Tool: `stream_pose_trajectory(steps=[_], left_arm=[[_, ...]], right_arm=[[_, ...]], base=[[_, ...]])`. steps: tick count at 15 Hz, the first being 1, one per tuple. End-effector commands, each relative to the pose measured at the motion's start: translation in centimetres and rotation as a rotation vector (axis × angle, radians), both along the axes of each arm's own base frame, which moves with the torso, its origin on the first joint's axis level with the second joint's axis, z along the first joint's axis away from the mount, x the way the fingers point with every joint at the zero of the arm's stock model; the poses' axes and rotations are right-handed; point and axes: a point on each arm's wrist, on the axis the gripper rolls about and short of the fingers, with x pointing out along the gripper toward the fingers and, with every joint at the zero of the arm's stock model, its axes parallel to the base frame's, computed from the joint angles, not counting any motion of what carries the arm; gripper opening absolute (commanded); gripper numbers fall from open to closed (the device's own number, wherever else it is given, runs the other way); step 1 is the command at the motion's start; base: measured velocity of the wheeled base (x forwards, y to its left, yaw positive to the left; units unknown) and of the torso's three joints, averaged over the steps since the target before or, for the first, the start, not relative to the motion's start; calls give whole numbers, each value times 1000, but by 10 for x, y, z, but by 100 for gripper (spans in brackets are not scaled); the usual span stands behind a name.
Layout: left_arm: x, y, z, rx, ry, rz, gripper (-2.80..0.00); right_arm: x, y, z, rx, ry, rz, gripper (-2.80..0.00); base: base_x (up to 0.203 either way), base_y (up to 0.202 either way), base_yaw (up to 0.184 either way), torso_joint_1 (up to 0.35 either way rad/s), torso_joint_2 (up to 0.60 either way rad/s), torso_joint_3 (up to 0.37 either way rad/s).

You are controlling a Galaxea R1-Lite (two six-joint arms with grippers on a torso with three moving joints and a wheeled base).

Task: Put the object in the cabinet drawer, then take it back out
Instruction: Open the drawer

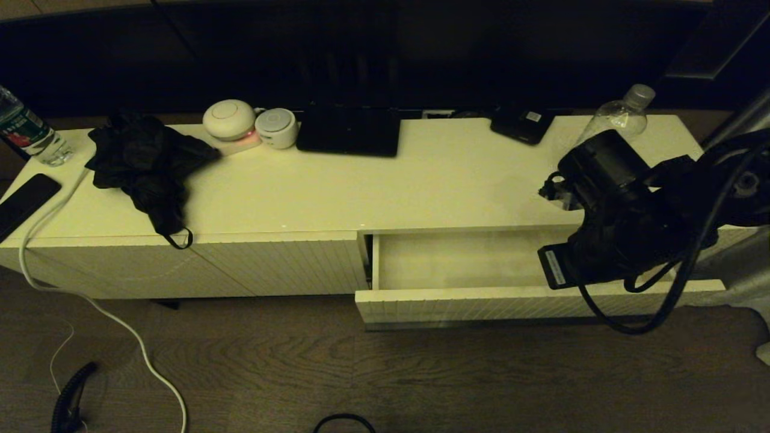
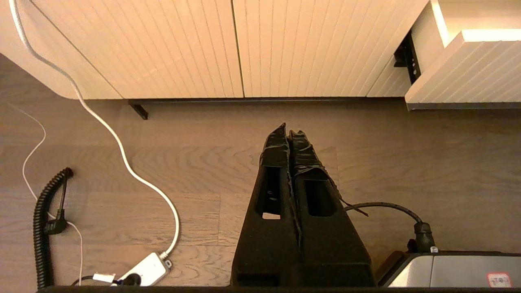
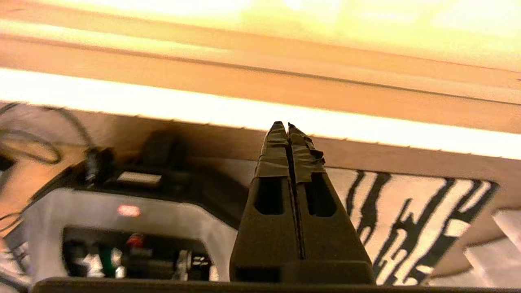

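The cabinet drawer (image 1: 457, 258) is seen open and unfilled; the object (image 1: 622, 114) is left standing behind it; both grippers' jaws are pressed together.

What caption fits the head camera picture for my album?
Open drawer waits while the water bottle stands on the cabinet top behind the robot's right arm.

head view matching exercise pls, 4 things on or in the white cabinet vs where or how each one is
Things:
1. clear plastic water bottle with pale grey cap
2. wide white ribbed-front drawer
3. crumpled black cloth
4. clear bottle with green-and-red label

Places or states:
A. pulled open, nothing visible inside
B. far left corner of the cabinet top
C. far right of the cabinet top, upright
D. left part of the top, strap hanging over the front edge

Pairs: 1-C, 2-A, 3-D, 4-B
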Motion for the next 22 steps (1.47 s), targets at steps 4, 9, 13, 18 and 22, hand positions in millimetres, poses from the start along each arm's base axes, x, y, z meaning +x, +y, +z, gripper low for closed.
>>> stream_pose_trajectory(steps=[4,9,13,18,22], left_arm=[[0,0,0,0,-1,0,-280],[0,0,0,0,-2,0,-280],[0,0,0,0,-2,0,-280],[0,0,0,0,-1,0,-280],[0,0,0,0,-2,0,-280]], right_arm=[[25,4,-23,-44,-6,-60,-280],[40,-3,-26,-24,-59,-101,-280],[47,-10,-25,-47,-106,-141,-280],[56,-13,-27,-31,-133,-152,-280],[68,-15,-28,-8,-168,-137,-280]], base=[[0,0,0,0,0,0],[0,0,0,0,0,0],[0,0,0,0,0,0],[0,0,0,0,0,0],[0,0,0,0,0,0]])
